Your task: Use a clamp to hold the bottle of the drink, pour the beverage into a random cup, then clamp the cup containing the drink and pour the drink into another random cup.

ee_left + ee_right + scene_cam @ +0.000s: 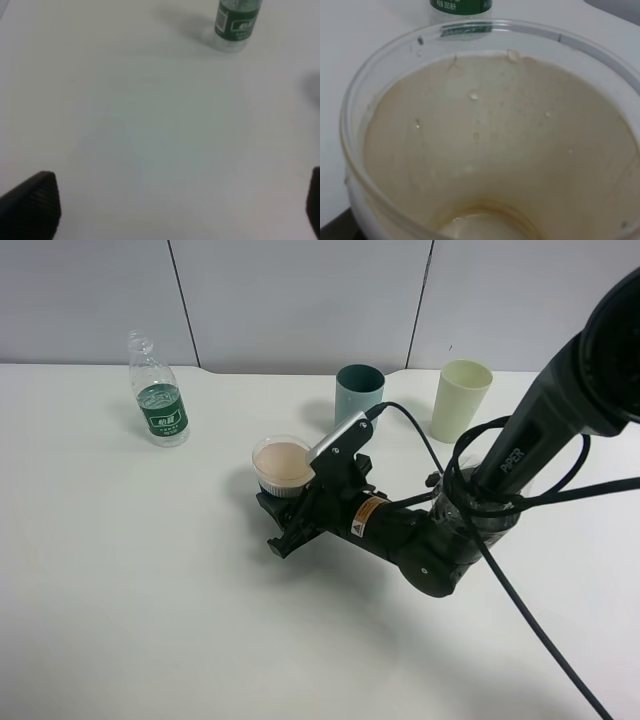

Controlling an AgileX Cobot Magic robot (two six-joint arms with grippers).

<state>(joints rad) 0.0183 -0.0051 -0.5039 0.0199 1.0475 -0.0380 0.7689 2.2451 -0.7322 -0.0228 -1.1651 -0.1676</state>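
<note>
Blue-sleeved cup (283,465) upright, mouth up, in right pincer (285,508).

A broad white table (150,620) carries everything here. Toward its far left stands a small clear bottle (158,390) with a green label, upright and uncapped. Near the middle sits a short cup (283,466) with a clear rim, beige inside and blue ribbed sleeve. Behind it, close to the back edge, a teal cup (359,393) stands upright, and to its right, apart from it, a taller pale green cup (460,400). The bottle is well apart from all three cups.
</note>
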